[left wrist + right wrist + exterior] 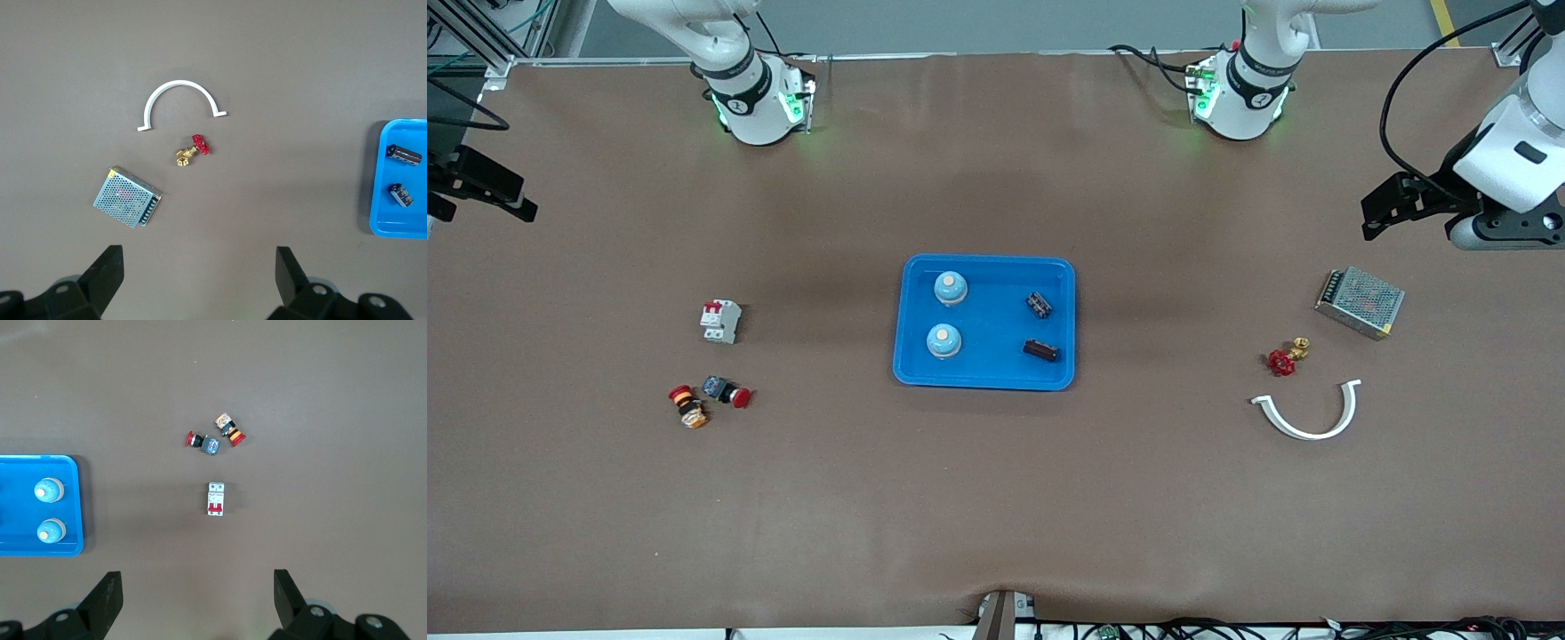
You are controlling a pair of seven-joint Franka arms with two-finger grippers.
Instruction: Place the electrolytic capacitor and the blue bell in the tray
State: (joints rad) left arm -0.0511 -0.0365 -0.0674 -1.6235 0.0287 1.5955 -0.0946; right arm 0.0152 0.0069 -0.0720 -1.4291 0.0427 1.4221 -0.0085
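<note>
Left gripper [197,280] hangs over bare table near the power supply [1360,302], fingers spread (empty); right gripper [197,600] likewise, high over the table's right-arm end.

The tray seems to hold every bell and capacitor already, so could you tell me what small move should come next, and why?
Probably none beyond keeping both arms parked. The tray already holds two bells and two capacitors. The left claw is open over bare table near the power supply; the right claw is open near the breaker. Neither holds anything.
</note>
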